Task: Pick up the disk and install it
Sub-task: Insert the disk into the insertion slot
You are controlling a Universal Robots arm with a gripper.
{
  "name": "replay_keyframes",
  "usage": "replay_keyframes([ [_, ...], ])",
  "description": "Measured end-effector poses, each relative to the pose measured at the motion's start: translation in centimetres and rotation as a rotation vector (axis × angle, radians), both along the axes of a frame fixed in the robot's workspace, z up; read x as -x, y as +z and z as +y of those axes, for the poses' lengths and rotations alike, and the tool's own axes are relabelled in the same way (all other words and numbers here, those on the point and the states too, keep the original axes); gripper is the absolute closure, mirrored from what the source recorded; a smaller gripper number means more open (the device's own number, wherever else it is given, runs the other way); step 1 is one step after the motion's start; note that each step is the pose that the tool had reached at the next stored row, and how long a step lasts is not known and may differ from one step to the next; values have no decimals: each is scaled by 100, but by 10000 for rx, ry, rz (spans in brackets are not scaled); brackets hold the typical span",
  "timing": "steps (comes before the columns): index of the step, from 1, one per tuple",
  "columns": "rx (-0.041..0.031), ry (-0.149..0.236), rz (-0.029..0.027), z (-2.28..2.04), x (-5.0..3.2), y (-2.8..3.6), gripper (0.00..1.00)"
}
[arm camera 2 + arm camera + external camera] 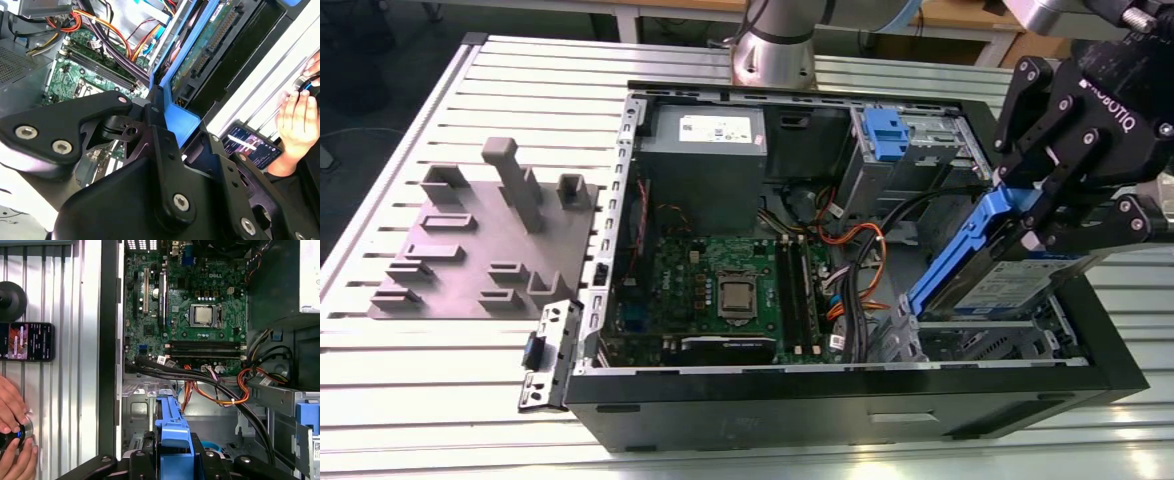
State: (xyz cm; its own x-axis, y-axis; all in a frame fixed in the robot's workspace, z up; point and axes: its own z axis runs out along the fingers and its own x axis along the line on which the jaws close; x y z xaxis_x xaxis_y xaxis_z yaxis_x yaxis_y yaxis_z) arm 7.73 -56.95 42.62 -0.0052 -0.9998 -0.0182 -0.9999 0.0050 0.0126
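Note:
The disk [1007, 285], silver with a white-and-blue label and a blue plastic frame [958, 250], hangs tilted with its lower end inside the open computer case [854, 400], at the corner on the exterior view's right. My gripper [1034, 220] is shut on the disk's upper end. In the second wrist view the black fingers [160, 135] clamp the blue frame [180, 117], and the disk's green circuit side [207, 47] runs away from them. In the first wrist view the blue frame [172, 427] points at the metal drive bay [145, 405] beside the motherboard [195, 315].
A grey slotted tray with upright posts [480, 250] lies on the slatted table at the exterior view's left. A grey power supply box [700, 150] and bundled cables [225, 390] sit inside the case. A person's hand [12, 415] and a phone [27, 341] rest beside the case.

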Motion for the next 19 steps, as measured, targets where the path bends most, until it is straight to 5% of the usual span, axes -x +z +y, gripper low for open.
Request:
replay_keyframes([
  [15,1,0,-1,0,0,-9,63],
  [16,0,1,-2,0,0,-28,56],
  [17,2,0,-2,-5,0,-122,56],
  [19,1,-1,-2,-8,0,-160,56],
])
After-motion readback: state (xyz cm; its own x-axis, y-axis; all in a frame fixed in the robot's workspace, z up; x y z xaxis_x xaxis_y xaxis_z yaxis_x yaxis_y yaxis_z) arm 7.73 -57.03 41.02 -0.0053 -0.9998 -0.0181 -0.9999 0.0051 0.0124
